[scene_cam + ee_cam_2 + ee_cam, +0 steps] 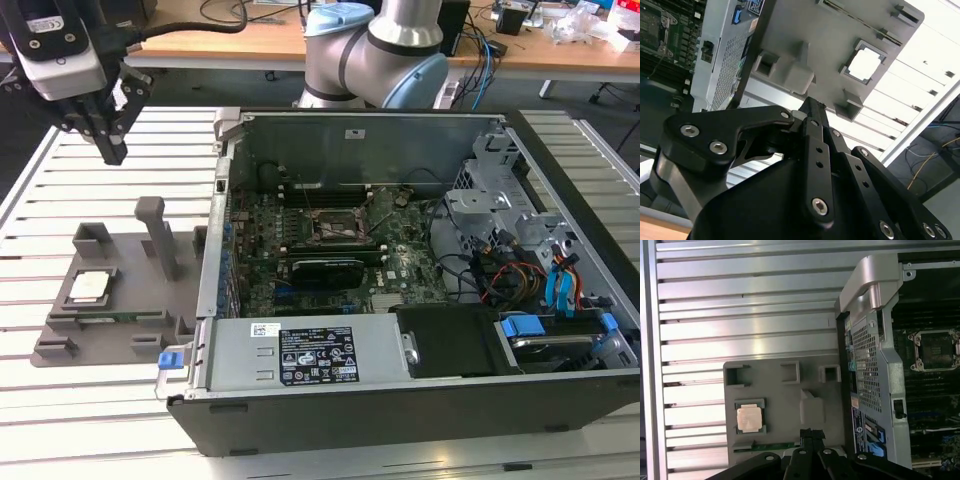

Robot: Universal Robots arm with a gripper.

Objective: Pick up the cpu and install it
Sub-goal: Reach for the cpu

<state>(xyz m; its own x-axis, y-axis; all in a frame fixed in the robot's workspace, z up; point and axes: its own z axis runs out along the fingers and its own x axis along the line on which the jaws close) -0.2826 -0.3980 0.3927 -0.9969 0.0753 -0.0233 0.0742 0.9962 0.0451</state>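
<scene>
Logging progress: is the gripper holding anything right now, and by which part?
Nothing is held. The black gripper hangs shut; the small silver-topped square cpu lies in its grey tray.

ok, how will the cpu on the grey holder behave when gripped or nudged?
Probably stiff: the cpu is a flat square with a metal top. Likely light, and thin, so little edge to grip; the smooth top may be slippery. It sits in a pocket of the grey holder, so a sideways nudge likely won't slide it.

Slatted table [60, 420] — grey fixture [130, 335], computer case [400, 420]
</scene>
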